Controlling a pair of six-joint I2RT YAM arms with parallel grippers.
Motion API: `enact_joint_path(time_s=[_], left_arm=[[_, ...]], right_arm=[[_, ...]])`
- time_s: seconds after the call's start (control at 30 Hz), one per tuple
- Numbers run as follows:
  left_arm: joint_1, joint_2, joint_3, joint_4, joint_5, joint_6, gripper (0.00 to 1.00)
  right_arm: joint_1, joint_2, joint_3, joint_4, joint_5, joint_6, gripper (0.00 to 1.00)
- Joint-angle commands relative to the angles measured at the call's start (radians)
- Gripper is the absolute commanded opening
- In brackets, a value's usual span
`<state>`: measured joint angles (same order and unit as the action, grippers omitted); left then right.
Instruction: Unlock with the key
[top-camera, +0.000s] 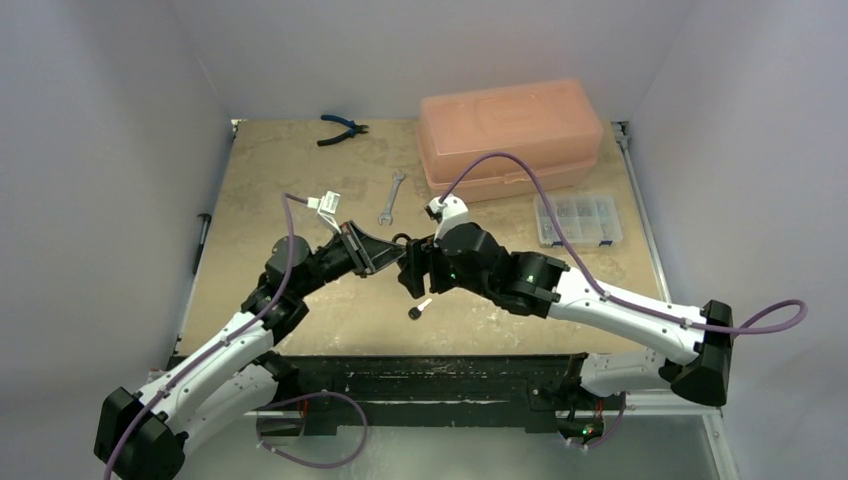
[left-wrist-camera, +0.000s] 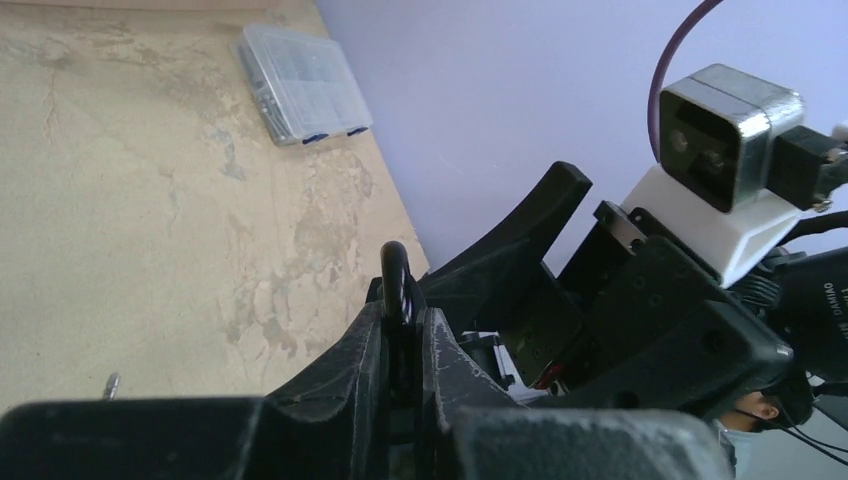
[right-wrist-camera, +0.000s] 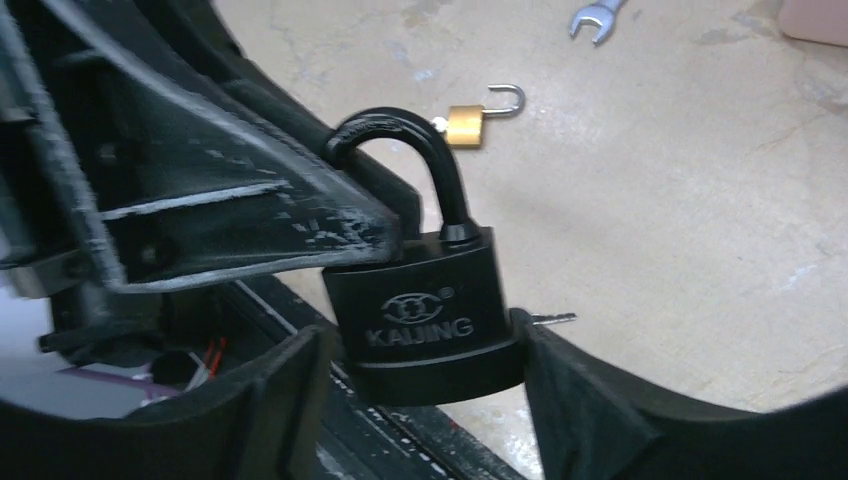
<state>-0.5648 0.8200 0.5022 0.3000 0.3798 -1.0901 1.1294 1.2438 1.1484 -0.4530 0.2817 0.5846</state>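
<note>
**A:** Top view first. How do my arms sit?

**B:** Both reach in high and meet over the middle of the surface (top-camera: 290, 170), elbows bent outward. My left gripper (top-camera: 385, 252) and right gripper (top-camera: 412, 268) are nose to nose, with the padlock (top-camera: 403, 241) between them, shackle end toward the left one. The key (top-camera: 417, 311) lies on the surface just nearside of the right gripper. Its dark head is nearest us and its pale shank angles away to the right.

**A:** Left wrist?

**B:** My left fingers (left-wrist-camera: 365, 350) are pinched together on the shackle (left-wrist-camera: 397, 280), a smooth black round bar curving up out of the gap. The fingers are matte black and scuffed.

**A:** Right wrist?

**B:** The padlock sits between my right fingers, which stand open at its two flanks. The shackle is up in frame, and the long axis is near upright, leaning slightly left. The body is satin black with rounded shoulders and raised lettering. The key's metal tip shows behind one finger. Farther off lie a brass lock (right-wrist-camera: 468, 122), its shackle swung open, and a steel wrench (right-wrist-camera: 595, 15), both on the mottled tan surface.
</note>
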Motion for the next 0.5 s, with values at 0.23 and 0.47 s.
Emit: enact_joint_path(time_s=[0.23, 0.47], left_arm=[[0.004, 0.018, 0.038, 0.217, 0.136, -0.007, 0.00], [0.005, 0.041, 0.076, 0.367, 0.244, -0.059, 0.00]], right_arm=[[-0.096, -0.206, -0.052, 0.203, -0.210, -0.027, 0.99], [-0.285, -0.287, -0.154, 0.290, -0.554, -0.004, 0.98]])
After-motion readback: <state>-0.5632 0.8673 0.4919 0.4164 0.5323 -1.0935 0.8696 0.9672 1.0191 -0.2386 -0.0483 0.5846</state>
